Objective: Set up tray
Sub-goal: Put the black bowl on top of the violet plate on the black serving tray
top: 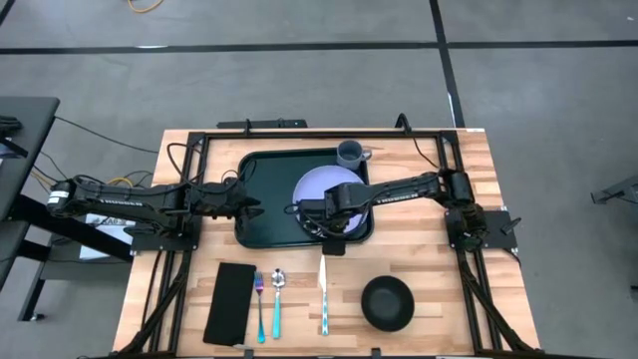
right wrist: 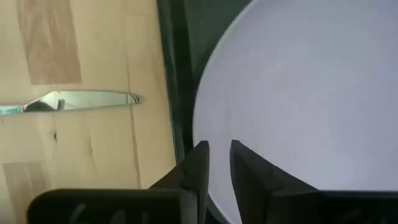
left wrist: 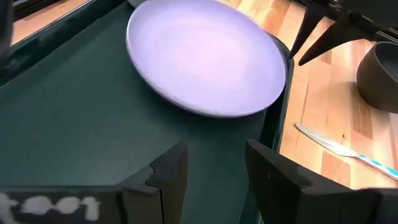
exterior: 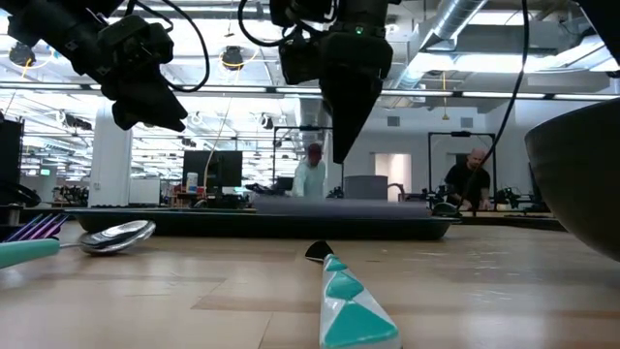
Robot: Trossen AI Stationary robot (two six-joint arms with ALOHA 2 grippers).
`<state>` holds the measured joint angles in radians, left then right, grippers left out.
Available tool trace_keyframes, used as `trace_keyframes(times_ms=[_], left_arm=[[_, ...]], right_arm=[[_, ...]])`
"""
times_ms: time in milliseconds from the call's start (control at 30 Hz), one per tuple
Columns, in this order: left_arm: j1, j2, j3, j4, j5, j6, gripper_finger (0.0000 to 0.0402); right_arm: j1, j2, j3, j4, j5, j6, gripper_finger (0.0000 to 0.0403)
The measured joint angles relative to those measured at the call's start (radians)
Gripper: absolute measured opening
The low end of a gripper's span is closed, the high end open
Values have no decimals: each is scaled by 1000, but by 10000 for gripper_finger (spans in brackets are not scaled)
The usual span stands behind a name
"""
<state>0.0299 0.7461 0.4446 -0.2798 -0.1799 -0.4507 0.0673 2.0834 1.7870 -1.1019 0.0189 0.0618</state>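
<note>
The dark green tray (top: 264,179) lies at the table's middle, toward the far side, and shows in the left wrist view (left wrist: 74,112). A lavender plate (top: 327,184) lies flat on its right half (left wrist: 205,56) (right wrist: 298,93). My right gripper (top: 321,212) points down over the plate's near edge (right wrist: 219,152). Its fingers are a narrow gap apart, and in the low view (exterior: 341,155) its tips hang clear above the tray. My left gripper (top: 257,207) hovers open over the tray's bare left part (left wrist: 214,168), holding nothing.
A grey cup (top: 350,154) stands at the tray's far right corner. On the near table lie a black napkin (top: 231,299), a fork (top: 259,304), a spoon (top: 277,297), a knife (top: 323,294) and a black bowl (top: 387,302). People show in the room behind.
</note>
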Motion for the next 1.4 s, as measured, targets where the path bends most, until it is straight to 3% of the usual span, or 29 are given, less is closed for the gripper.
trace_keyframes(times_ms=[167, 333, 567, 833, 1000, 1233, 1400], left_arm=[[0, 0, 0, 0, 0, 0, 149], [0, 0, 0, 0, 1, 0, 149], [0, 0, 0, -3, 1, 1, 149], [0, 0, 0, -23, 10, 1, 149], [0, 0, 0, -22, 43, -1, 149], [0, 0, 0, -18, 44, -5, 149], [0, 0, 0, -18, 44, -7, 149]], right_arm=[[-19, -8, 0, 29, -23, 91, 58], [-25, -96, -6, 69, -39, 228, 59], [13, -297, -195, 125, -19, 406, 59], [113, -565, -485, 170, 56, 854, 59], [221, -685, -590, 91, 137, 1177, 63], [393, -730, -634, -166, 139, 1567, 125], [501, -712, -634, -149, 71, 1641, 195]])
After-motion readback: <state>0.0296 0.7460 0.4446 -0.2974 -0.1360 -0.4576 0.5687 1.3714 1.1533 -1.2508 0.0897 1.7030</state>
